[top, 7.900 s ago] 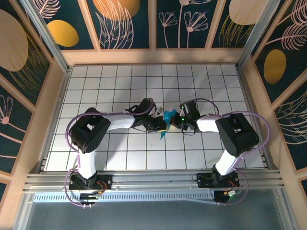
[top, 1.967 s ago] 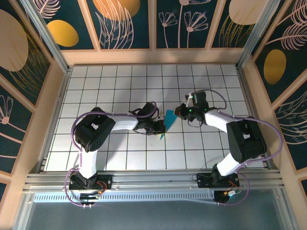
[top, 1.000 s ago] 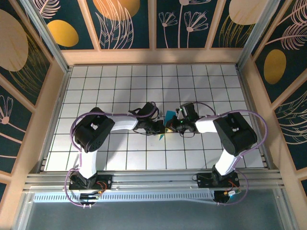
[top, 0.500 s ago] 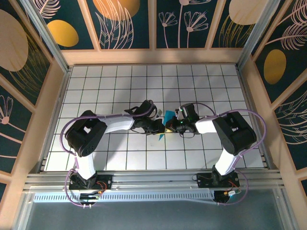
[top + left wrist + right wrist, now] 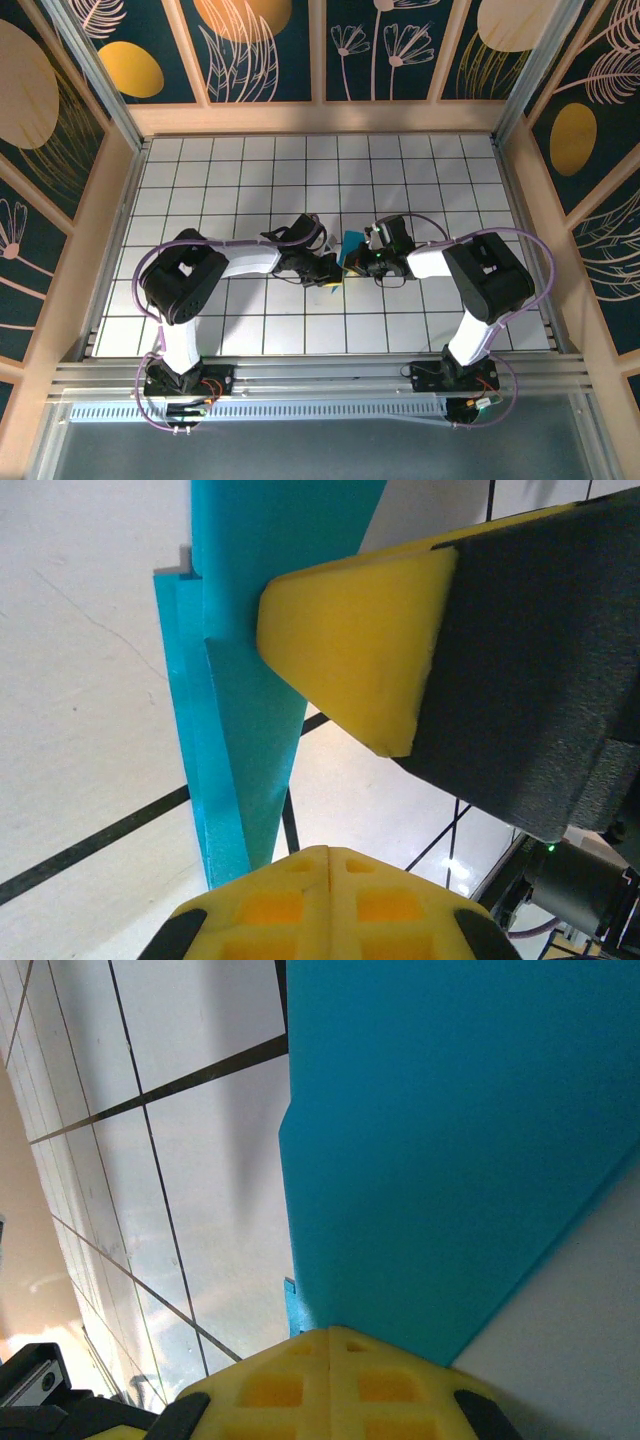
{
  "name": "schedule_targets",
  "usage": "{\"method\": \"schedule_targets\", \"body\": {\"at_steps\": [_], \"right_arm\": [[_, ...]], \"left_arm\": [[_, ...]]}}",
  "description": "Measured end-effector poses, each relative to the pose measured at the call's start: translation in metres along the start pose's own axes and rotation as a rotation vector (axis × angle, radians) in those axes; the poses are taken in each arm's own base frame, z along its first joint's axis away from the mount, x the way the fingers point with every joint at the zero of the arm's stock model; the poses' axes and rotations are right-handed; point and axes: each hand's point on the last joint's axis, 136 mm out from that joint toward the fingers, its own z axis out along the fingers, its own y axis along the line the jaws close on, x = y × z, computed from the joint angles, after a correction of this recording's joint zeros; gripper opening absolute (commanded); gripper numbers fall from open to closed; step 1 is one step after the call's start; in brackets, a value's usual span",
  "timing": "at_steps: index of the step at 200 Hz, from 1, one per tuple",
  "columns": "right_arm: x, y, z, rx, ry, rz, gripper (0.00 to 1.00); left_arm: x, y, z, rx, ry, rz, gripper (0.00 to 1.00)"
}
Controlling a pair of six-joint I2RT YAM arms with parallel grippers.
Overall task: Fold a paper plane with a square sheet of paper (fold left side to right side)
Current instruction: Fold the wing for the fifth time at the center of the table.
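Note:
The cyan-blue paper (image 5: 349,240) lies folded into a narrow pointed shape at the middle of the white grid table (image 5: 230,170). My left gripper (image 5: 330,272) is shut, its tip resting by the paper's near end. In the left wrist view the folded paper (image 5: 235,680) runs top to bottom as layered strips, ending beside my shut left gripper (image 5: 328,850). My right gripper (image 5: 352,262) is shut too, and its yellow fingertip (image 5: 350,650) presses on the paper's right edge. In the right wrist view my shut right gripper (image 5: 330,1332) sits against a broad flat flap of the paper (image 5: 440,1140).
Wooden frame walls (image 5: 110,200) with dark floral panels (image 5: 250,45) enclose the table on three sides. The arm bases stand on the metal rail (image 5: 320,378) at the near edge. Bare grid tiles lie all around the paper.
Two seconds ago the right gripper was off to the paper's right; it has come in onto the paper and stayed. The left gripper has shifted slightly toward the paper's near tip.

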Motion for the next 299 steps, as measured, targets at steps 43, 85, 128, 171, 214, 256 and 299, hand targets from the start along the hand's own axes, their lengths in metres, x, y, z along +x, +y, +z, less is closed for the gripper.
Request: {"method": "schedule_targets", "body": {"at_steps": [43,85,128,171,214,256,299], "right_arm": [[0.000,0.000,0.000,0.000,0.000,0.000,0.00],[0.000,0.000,0.000,0.003,0.002,-0.002,0.00],[0.000,0.000,0.000,0.004,0.003,-0.005,0.00],[0.000,0.000,0.000,0.005,0.003,-0.004,0.00],[0.000,-0.001,0.000,0.006,0.004,-0.003,0.00],[0.000,-0.001,0.000,0.007,0.006,-0.002,0.00],[0.000,-0.001,0.000,0.007,0.006,-0.002,0.00]], "left_arm": [[0.000,0.002,0.002,-0.001,0.003,-0.002,0.00],[0.002,0.006,0.005,-0.007,0.012,-0.010,0.00],[0.005,0.012,0.008,-0.017,0.021,-0.019,0.00],[0.005,0.013,0.008,-0.018,0.021,-0.019,0.00],[0.005,0.014,0.008,-0.021,0.019,-0.019,0.00],[0.005,0.014,0.008,-0.024,0.016,-0.020,0.00],[0.004,0.013,0.007,-0.024,0.011,-0.017,0.00]]}}
